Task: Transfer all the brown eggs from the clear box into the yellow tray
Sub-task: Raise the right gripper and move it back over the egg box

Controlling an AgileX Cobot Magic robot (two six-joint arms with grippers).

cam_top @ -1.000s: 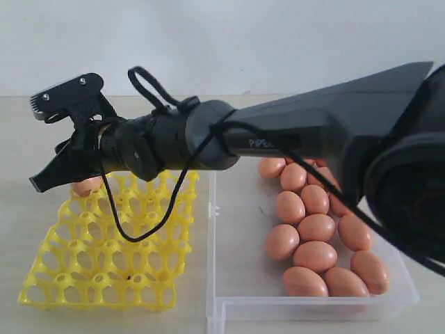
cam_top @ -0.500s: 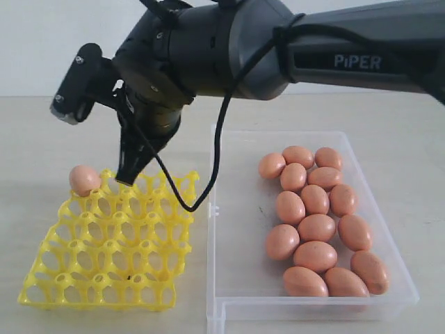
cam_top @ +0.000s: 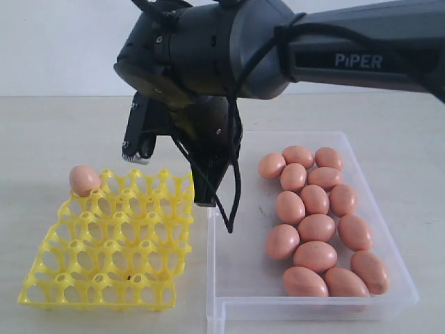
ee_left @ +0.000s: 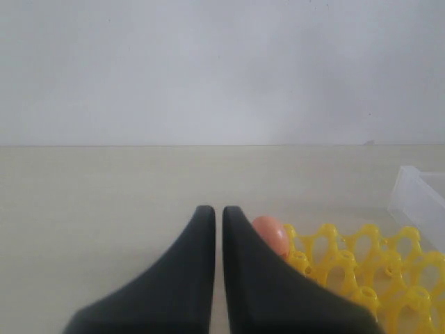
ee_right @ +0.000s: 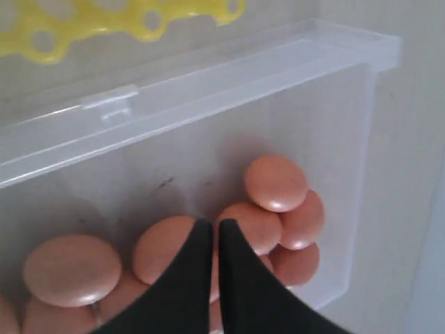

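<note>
Fingers of the right hand [ee_right: 211, 224] are pressed together and pinch nothing, tips pointing down over the tray-side edge of the clear box [cam_top: 236, 278]. The brown eggs [cam_top: 316, 227] lie clustered toward the box's other side, rightward of the hand in the exterior view, their long axes pointing various ways. This arm is plainly the nearer, and it would need to part its fingers before descending. The left hand [ee_left: 213, 211], likewise closed and empty, is held up near the yellow tray [cam_top: 104, 278], where one egg [cam_top: 85, 179] occupies a corner cell.
</note>
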